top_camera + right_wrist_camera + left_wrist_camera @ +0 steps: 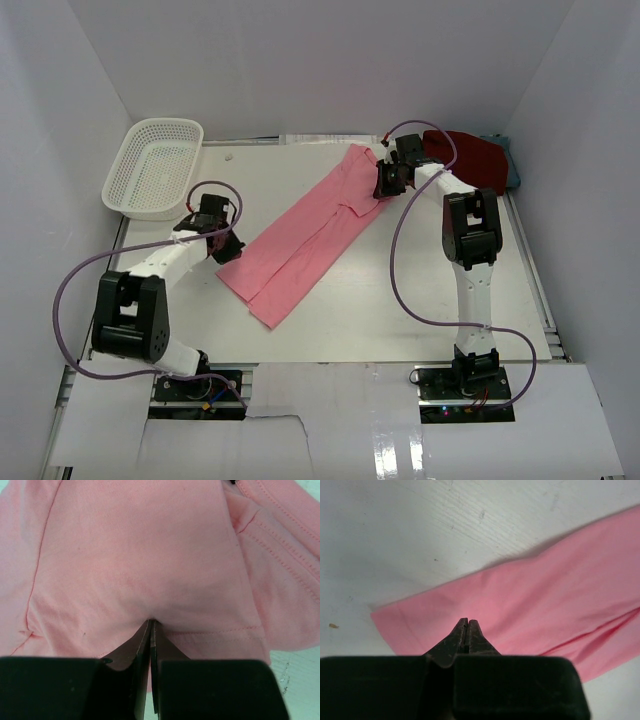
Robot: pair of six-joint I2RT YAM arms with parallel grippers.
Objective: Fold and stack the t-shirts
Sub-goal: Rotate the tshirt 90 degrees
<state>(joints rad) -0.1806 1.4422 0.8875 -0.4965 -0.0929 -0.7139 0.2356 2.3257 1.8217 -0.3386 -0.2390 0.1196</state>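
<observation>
- While the pink t-shirt (300, 240) lies folded lengthwise into a long strip, it runs slantwise across the white table (400, 300), its lower end toward the near left and its upper end toward the far right.
- At the strip's lower-left corner, the left gripper (225, 247) is just above the cloth.
- Seen from the left wrist, the left gripper (466, 626) has its jaws pressed tight together, tips hovering over the pink t-shirt (545, 600) a little in from the corner hem.
- The cloth there lies smooth.
- Bare table (420, 530) fills the rest of that view, beyond the shirt's edge.
- The right gripper (385, 187) sits at the far right end of the strip, by the sleeve.
- From the right wrist, the right gripper (151, 626) is clamped shut on the pink t-shirt (135, 555); the cloth puckers into the fingertips just above a stitched hem.
- A sliver of table (300, 680) shows at the lower right of that view.
- The dark red t-shirt (472, 155) lies bunched in the far right corner, just beyond the right arm.
- The teal-grey t-shirt (510, 165) shows only as a strip at the dark red one's right edge, against the wall.
- A white perforated basket (160, 125) stands at the far left corner, well apart from the shirts.
</observation>
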